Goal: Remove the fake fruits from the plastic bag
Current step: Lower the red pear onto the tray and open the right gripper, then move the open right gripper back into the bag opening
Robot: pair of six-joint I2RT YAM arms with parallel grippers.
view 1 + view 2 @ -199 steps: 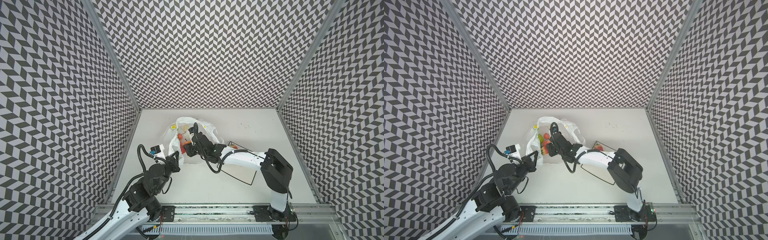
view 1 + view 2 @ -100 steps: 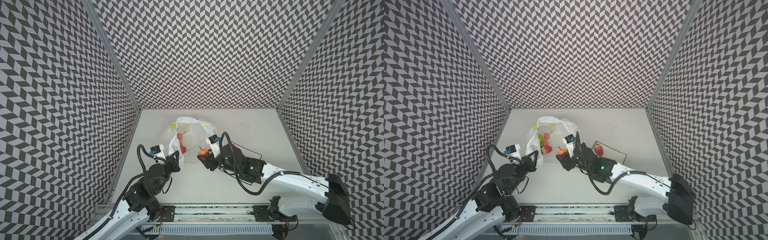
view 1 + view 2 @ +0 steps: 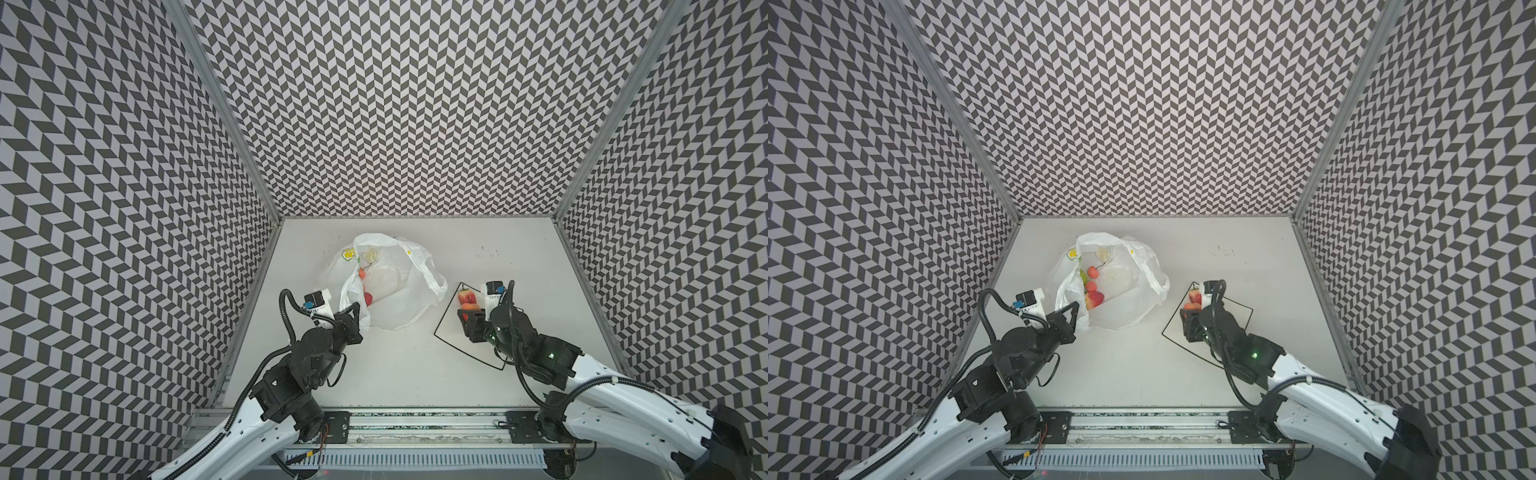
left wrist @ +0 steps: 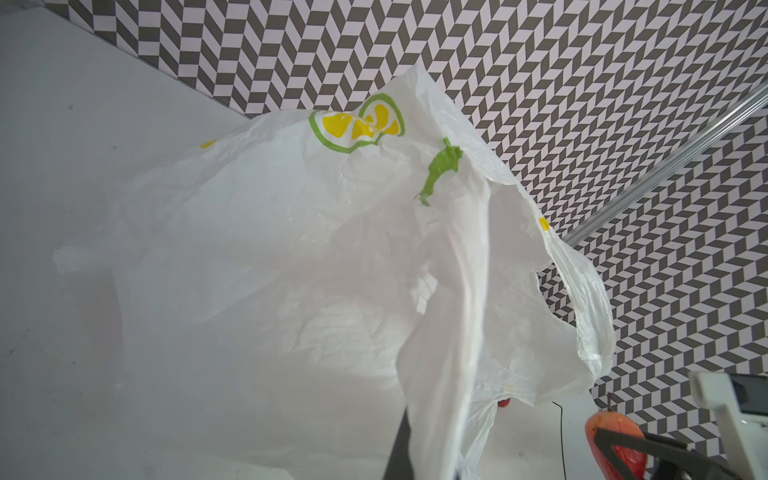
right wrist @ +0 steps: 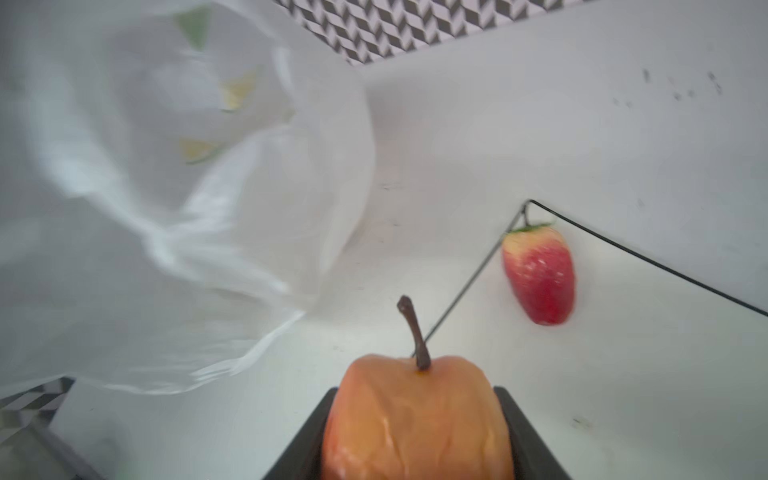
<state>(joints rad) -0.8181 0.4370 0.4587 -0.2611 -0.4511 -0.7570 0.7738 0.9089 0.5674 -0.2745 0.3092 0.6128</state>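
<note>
- I'm seeing the right fingers clamped on an orange fruit, its brown stem pointing away from the wrist. A second ago they were reaching deep into the bag. Now they're hanging clear of it, over the sheet.
- That's telling me one more fruit is coming out. It's outside the bag but not yet set down, so I'm counting it as extracted, not placed.
- A strawberry is already lying on the sheet near one corner, just beside the held fruit. I'm judging the release should go next to it, not onto it, or one of them may roll.
- The left fingers are staying together on a fold of the bag's rim, holding the mouth up and open as before. The bag is sitting in the same spot on the desk.
- In a top view I'm still counting several fruits inside the bag near its mouth, red ones and a green one, so the job is running well short of done.
- I'm expecting to open over the sheet next, then head back in.
</note>
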